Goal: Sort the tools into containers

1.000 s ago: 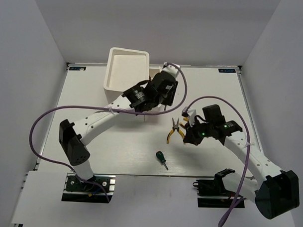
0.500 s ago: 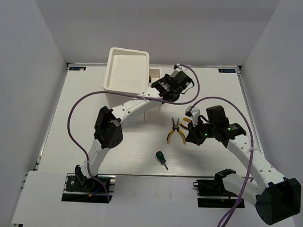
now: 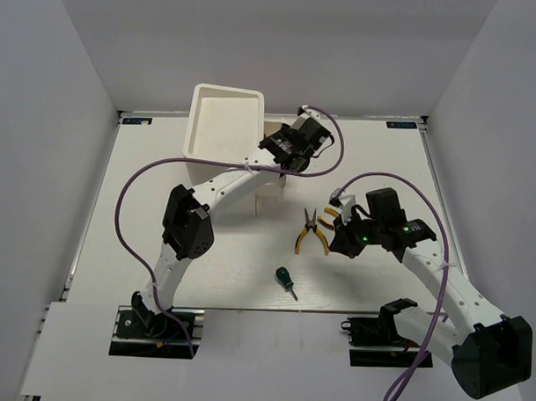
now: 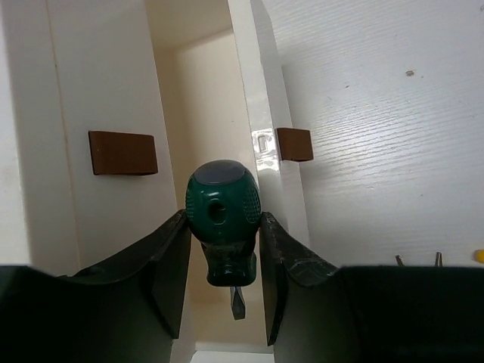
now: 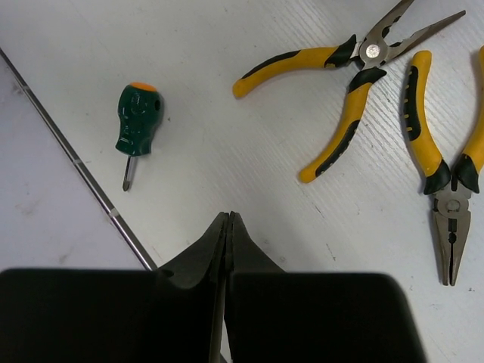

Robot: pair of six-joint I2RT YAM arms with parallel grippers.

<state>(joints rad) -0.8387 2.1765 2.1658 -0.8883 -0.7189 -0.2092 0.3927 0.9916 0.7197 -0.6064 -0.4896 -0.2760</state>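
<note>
A stubby green screwdriver (image 4: 223,198) is clamped in the left tool (image 4: 224,231), seemingly over a drawer (image 4: 198,98); release is required. The right tool (image 5: 228,227) is pressed together.

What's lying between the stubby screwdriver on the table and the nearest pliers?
Nothing: the right wrist view shows only bare table between screwdriver and pliers.

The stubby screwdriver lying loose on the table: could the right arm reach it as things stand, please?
Probably yes: the stubby screwdriver lies alone on bare table near the right gripper, which is shut and empty.
</note>
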